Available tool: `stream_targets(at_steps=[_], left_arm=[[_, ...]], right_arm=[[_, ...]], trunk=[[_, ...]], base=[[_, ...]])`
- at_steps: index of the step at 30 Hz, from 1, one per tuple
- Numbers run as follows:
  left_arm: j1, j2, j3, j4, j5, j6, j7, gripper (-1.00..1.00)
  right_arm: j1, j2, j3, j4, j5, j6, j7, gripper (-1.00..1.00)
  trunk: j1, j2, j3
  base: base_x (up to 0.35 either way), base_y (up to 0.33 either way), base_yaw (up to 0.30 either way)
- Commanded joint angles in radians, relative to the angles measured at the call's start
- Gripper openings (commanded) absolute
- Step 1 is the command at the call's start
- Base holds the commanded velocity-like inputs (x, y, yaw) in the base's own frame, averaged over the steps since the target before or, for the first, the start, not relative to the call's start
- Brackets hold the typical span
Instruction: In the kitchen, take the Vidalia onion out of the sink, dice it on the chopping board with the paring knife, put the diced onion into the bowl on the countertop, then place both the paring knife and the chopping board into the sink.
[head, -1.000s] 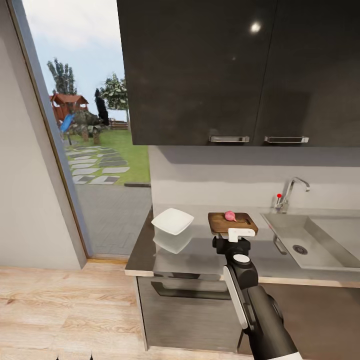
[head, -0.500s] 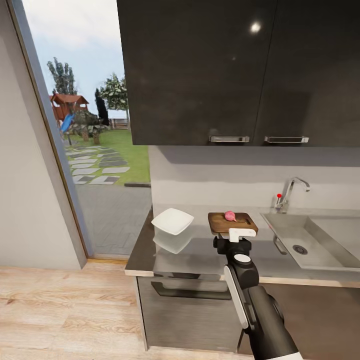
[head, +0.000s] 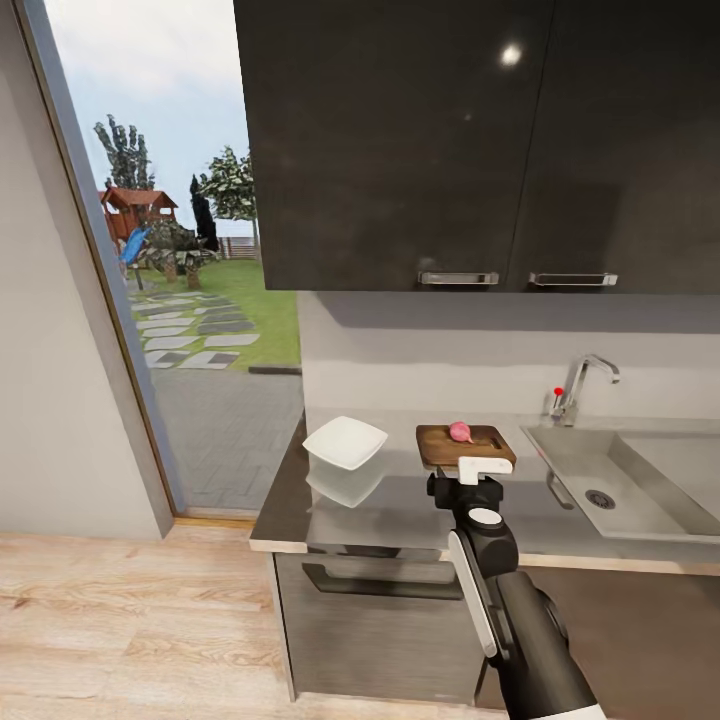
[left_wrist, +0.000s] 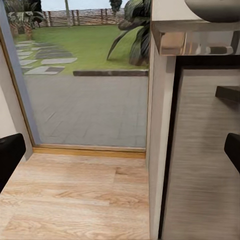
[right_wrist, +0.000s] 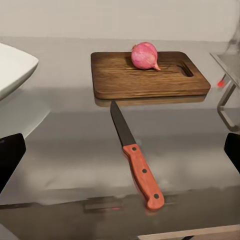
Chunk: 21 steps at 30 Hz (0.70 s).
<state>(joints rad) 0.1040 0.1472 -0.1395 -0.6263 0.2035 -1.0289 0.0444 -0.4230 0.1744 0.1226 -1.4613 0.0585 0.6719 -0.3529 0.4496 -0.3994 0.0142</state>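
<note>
The pinkish Vidalia onion (head: 460, 432) (right_wrist: 145, 55) rests on the dark wooden chopping board (head: 440, 447) (right_wrist: 147, 75), near its slot handle. The paring knife (right_wrist: 136, 160) lies flat on the glossy countertop (head: 400, 505) in front of the board, blade toward it and red-orange handle toward the counter's front edge. My right gripper (right_wrist: 120, 155) hovers open just above and short of the knife, holding nothing. The white square bowl (head: 345, 442) (right_wrist: 12, 67) stands left of the board. The steel sink (head: 610, 480) lies to the right. My left gripper (left_wrist: 120, 152) is open and low beside the cabinet.
Dark wall cabinets (head: 470, 140) hang over the counter. A chrome tap (head: 585, 385) with a red knob stands behind the sink. A glass door (head: 180, 250) to a garden is at the left, with a wooden floor (head: 130, 620) before it. My right arm (head: 500, 590) reaches up to the counter.
Two small dark tips at the head view's bottom left edge a second ago have gone out of the picture. The right arm has barely moved.
</note>
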Motion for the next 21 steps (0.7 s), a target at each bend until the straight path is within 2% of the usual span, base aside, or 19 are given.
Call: stream_targets(at_steps=[1, 17, 21], left_arm=[[0.000, 0.002, -0.008, -0.001, 0.008, -0.001, 0.005, 1.00], [0.000, 0.000, -0.008, 0.017, 0.008, -0.001, 0.005, 1.00], [0.000, -0.005, -0.008, 0.026, 0.008, -0.002, 0.005, 1.00]], right_arm=[[0.000, 0.000, 0.001, -0.001, 0.006, 0.008, -0.001, 1.00], [0.000, 0.000, -0.001, -0.006, 0.006, 0.008, -0.001, 1.00], [0.000, 0.000, -0.021, -0.007, 0.006, 0.008, -0.001, 1.00]], trunk=[[0.000, -0.001, 0.000], [0.000, -0.001, 0.000], [0.000, -0.001, 0.000]], base=[[0.000, 0.000, 0.000], [0.000, 0.000, 0.000], [0.000, 0.000, 0.000]])
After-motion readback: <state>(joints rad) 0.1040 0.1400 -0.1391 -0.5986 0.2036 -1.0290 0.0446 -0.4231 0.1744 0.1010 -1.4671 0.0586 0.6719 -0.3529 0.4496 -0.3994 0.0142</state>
